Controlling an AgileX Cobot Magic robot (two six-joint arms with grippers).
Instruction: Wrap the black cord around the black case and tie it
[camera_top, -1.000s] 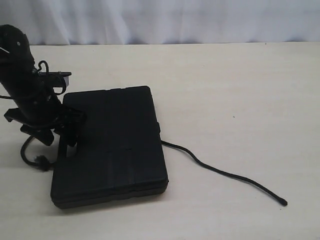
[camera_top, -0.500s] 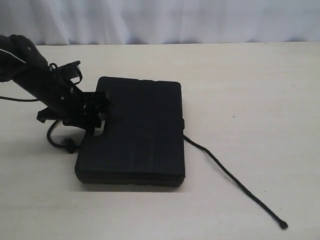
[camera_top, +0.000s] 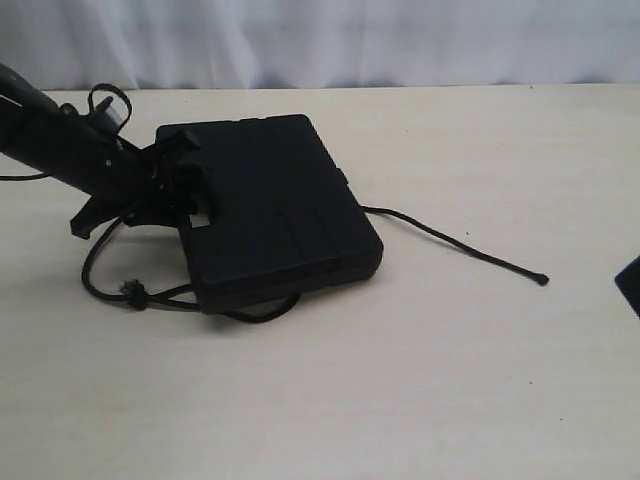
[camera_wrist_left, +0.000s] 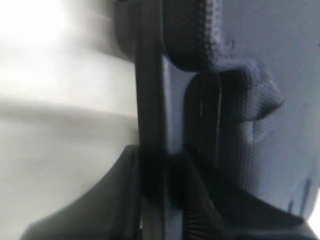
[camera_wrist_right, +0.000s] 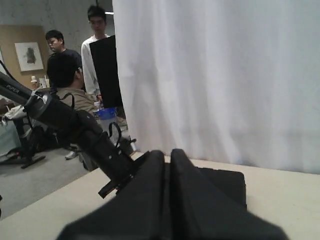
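In the exterior view, the flat rectangular matte black plastic case (camera_top: 280, 210) lies on the pale bench (camera_top: 450, 390), left of centre. The left gripper (camera_top: 190, 195) is clamped on the case's handle-slot edge. Judged from this hold, the arm is steering or tipping the case so that the cord can pass beneath it. The long thin black braided cord (camera_top: 450, 238) runs under the case. Its fuzzy frayed knot (camera_top: 133, 290) lies just beside the near-left corner, and its small sealed tip (camera_top: 543, 280) rests well apart to the right. The stretch under the case is hidden, and no wrap or tie over the lid is visible. A dark corner (camera_top: 632, 283) is cut off at the right edge and cannot be identified. In the left wrist view, the textured case surface fills the picture beside a blurred dark vertical bar (camera_wrist_left: 150, 100). The fingertips cannot be made out here. In the right wrist view, the right gripper (camera_wrist_right: 167, 200) has its fingers pressed together, holds nothing and is away from the work, leaving the cord tip free. It blocks most of the case behind it.
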